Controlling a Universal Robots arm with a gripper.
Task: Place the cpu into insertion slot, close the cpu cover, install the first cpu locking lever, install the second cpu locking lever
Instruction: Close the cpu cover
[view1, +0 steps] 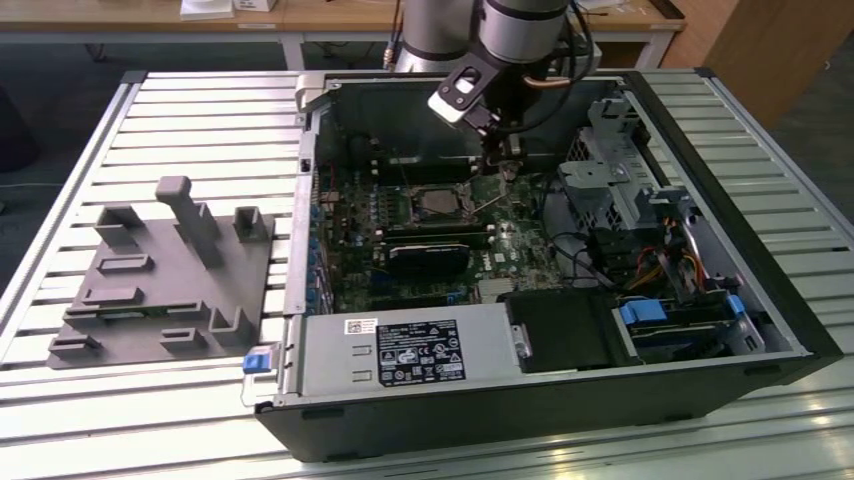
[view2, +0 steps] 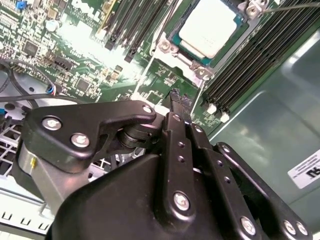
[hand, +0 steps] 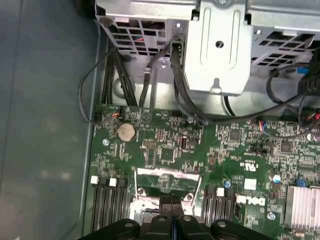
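The cpu, with its pale metal top, lies in the insertion slot on the green board. The silvery cpu cover stands open on its hinge at the side of the socket. A thin locking lever runs past one corner of the socket, and in the exterior view a lever stands up at a slant beside the socket. My gripper hangs just off the socket's edge, above the board, with its black fingertips pressed together and nothing visible between them. In the exterior view the gripper is behind and to the right of the socket.
Black memory slots flank the socket on both sides. Black cables and a metal drive cage stand past the board's edge. A black card lies in front of the socket. A grey fixture sits outside the case.
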